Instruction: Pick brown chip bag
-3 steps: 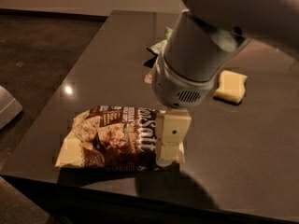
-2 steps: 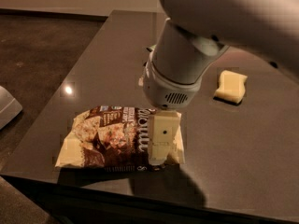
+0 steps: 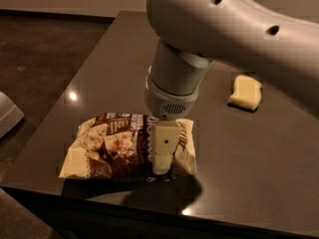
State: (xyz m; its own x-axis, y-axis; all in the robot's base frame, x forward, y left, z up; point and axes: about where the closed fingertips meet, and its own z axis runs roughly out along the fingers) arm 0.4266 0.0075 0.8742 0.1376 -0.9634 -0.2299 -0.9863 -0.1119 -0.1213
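Note:
The brown chip bag (image 3: 112, 146) lies flat near the front edge of the dark table (image 3: 99, 68). It has a dark brown middle, cream ends and white lettering. My gripper (image 3: 162, 167) hangs straight down from the big white arm (image 3: 224, 29) and sits over the right part of the bag, at or just above its surface. The gripper covers part of the bag's lettering but not its right end.
A pale yellow sponge-like block (image 3: 245, 92) lies on the table at the right, behind the arm. A white object (image 3: 7, 116) stands off the table at the left edge. The table's front edge runs just below the bag.
The arm has swung left and nearer, so the gripper now sits further left over the bag. The green-and-white bag behind it is now hidden by the arm. The brown bag has not moved.

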